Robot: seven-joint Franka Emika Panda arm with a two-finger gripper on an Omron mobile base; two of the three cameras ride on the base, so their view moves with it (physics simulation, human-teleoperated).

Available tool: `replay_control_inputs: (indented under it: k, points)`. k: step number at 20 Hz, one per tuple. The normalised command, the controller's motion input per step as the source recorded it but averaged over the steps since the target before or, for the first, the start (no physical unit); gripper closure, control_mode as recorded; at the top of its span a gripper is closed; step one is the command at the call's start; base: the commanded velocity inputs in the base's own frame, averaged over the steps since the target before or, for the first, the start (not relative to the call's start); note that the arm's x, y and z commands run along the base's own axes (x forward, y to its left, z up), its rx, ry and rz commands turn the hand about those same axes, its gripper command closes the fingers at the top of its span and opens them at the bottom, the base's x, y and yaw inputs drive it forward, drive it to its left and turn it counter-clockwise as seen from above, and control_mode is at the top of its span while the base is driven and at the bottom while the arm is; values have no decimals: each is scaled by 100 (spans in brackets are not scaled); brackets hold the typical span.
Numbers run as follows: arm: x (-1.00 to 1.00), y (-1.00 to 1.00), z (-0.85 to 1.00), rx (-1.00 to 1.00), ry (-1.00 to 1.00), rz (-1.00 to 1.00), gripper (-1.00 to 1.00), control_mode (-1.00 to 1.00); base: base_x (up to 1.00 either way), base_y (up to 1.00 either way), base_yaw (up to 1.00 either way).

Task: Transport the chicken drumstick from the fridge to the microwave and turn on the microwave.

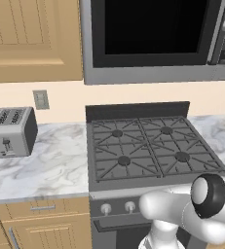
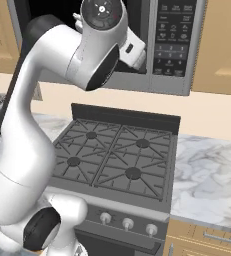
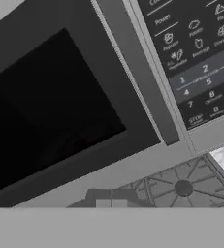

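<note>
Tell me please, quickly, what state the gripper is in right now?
Gripper: closed, holding nothing visible, raised in front of the microwave door.

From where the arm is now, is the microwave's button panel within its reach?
Probably yes. The claw is raised right in front of the microwave, its door closed, and the button panel sits close beside it with nothing between.

The microwave (image 1: 153, 39) hangs above the stove (image 1: 150, 148). The toaster (image 1: 9, 131) sits on the counter (image 1: 50, 165), left of the stove.
</note>
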Motion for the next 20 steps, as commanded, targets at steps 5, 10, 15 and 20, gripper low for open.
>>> replay_control_inputs:
  k: [5, 10, 15, 20]
  points:
    - [0, -46, 0, 34, 2, -1, 100, -100, 0, 0, 0]
    - [0, -44, -4, 33, 1, -4, 100, -100, 0, 0, 0]
    - [0, -28, -15, 19, 0, -7, 100, -100, 0, 0, 0]
    - [0, -21, -18, 14, 0, -7, 100, -100, 0, 0, 0]
